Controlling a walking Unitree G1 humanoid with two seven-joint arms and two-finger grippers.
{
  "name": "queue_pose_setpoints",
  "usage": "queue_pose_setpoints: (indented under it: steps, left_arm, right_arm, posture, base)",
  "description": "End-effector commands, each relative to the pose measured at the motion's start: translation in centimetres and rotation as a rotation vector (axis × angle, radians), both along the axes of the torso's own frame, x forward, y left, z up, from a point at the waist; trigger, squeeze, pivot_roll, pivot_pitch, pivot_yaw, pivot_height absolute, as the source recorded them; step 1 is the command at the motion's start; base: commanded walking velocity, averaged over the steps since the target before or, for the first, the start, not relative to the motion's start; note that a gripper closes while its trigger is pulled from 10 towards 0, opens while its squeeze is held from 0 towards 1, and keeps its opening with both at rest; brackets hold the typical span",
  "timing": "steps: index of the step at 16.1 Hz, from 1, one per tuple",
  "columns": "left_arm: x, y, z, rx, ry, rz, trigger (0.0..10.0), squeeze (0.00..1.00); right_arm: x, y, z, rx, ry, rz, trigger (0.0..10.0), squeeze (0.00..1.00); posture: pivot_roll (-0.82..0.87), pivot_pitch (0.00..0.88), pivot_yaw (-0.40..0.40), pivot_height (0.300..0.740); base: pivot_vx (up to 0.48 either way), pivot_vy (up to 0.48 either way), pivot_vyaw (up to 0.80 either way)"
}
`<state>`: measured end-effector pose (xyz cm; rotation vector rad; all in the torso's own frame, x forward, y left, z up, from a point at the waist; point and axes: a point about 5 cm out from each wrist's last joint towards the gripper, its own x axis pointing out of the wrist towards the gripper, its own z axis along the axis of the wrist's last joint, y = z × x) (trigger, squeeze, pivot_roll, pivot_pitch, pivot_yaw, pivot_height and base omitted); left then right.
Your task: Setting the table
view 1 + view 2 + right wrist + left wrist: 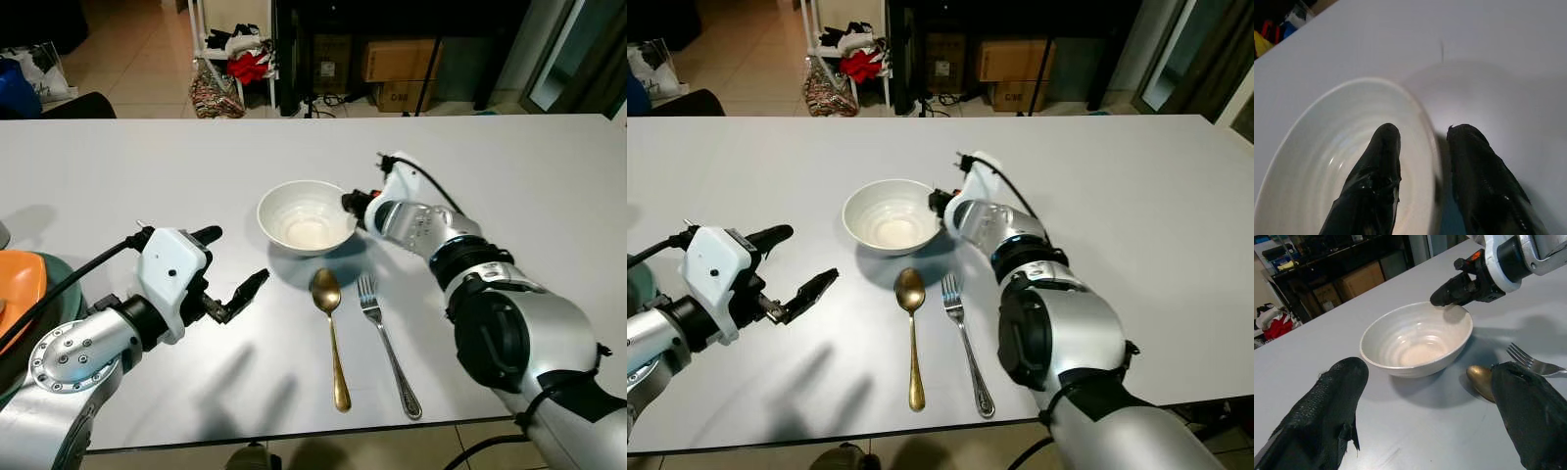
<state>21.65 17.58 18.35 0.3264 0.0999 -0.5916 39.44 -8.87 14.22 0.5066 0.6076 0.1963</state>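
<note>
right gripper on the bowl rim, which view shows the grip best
The right wrist view: the right gripper straddles the bowl rim, one finger inside, one outside. The eye views show it at the bowl's right edge, fingers mostly hidden by the wrist. The left wrist view shows the fingers side on at the far rim.

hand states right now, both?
Left hand: open, empty, above the table.
Right hand: fingers straddle the bowl rim, not yet clamped.

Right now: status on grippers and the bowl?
Right gripper straddling the bowl rim, one finger inside, one outside. Left gripper open, hovering left of bowl. Spoon, fork laid below.
</note>
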Motion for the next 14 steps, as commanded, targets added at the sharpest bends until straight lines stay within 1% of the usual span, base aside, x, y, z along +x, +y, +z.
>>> queue_pose_setpoints:
  steps: [1,3,5,6,7,8,9,10,11,12,13,14]
  left_arm:
    - [0.1,-0.1,0.3,0.0,-0.018,0.003,10.0,0.05]
    - [0.2,-0.5,0.0,-0.02,-0.019,0.0,10.0,0.05]
    - [0.3,-1.0,-0.1,-0.065,-0.024,-0.002,10.0,0.04]
    - [0.3,-1.4,0.0,-0.103,-0.033,0.0,10.0,0.05]
    - [0.6,-1.8,0.4,-0.178,-0.06,0.029,10.0,0.05]
    - [0.8,-1.9,0.5,-0.197,-0.071,0.047,10.0,0.05]
    - [1.1,-1.8,0.6,-0.214,-0.093,0.096,10.0,0.05]
    - [1.1,-1.5,0.3,-0.204,-0.091,0.145,10.0,0.05]
    - [1.1,-1.3,0.1,-0.188,-0.087,0.184,10.0,0.05]
    - [1.1,-1.2,0.0,-0.186,-0.089,0.197,10.0,0.05]
    - [1.0,-1.4,-0.1,-0.191,-0.097,0.226,10.0,0.05]
    - [1.0,-1.5,-0.2,-0.189,-0.102,0.24,10.0,0.05]
  right_arm:
    - [0.5,-0.3,1.1,0.019,-0.047,-0.008,10.0,1.0]
    - [0.5,-1.6,1.0,0.028,-0.058,-0.01,10.0,1.0]
    - [0.6,-3.0,1.4,0.067,-0.093,0.007,10.0,1.0]
    - [0.6,-3.8,2.0,0.101,-0.135,0.03,10.0,1.0]
    - [-0.4,-5.7,3.5,0.154,-0.266,0.073,10.0,1.0]
    - [-1.2,-6.3,4.1,0.153,-0.317,0.094,10.0,1.0]
    - [-3.2,-7.1,4.8,0.014,-0.428,0.114,10.0,1.0]
    - [-5.4,-7.7,5.3,-0.137,-0.535,0.1,10.0,1.0]
    - [-7.3,-8.0,5.5,-0.268,-0.621,0.077,10.0,1.0]
    - [-8.1,-8.1,5.6,-0.319,-0.646,0.079,10.0,1.0]
    - [-10.2,-8.2,4.9,-0.446,-0.657,0.089,10.0,1.0]
    - [-11.1,-8.4,4.7,-0.522,-0.667,0.078,10.0,1.0]
  posture:
    - [0.23,0.0,-0.011,0.74]
    - [0.22,0.0,-0.005,0.74]
    - [0.2,0.0,0.002,0.74]
    - [0.2,0.0,0.004,0.74]
    - [0.18,0.0,0.01,0.74]
    - [0.18,0.0,0.01,0.74]
    - [0.16,0.0,0.021,0.74]
    - [0.15,0.0,0.026,0.74]
    - [0.14,0.0,0.025,0.74]
    - [0.14,0.0,0.025,0.74]
    - [0.14,0.0,0.026,0.74]
    - [0.14,0.0,0.026,0.74]
  base:
    - [0.0,0.0,0.0]
    - [0.0,0.0,0.0]
    - [0.0,0.0,0.0]
    - [0.0,0.0,0.0]
    - [0.0,0.0,0.0]
    - [0.0,0.0,0.0]
    - [0.0,0.0,0.0]
    - [0.0,0.0,0.0]
    - [0.0,0.0,0.0]
    - [0.0,0.0,0.0]
    - [0.0,0.0,0.41]
    - [0.0,0.0,0.8]
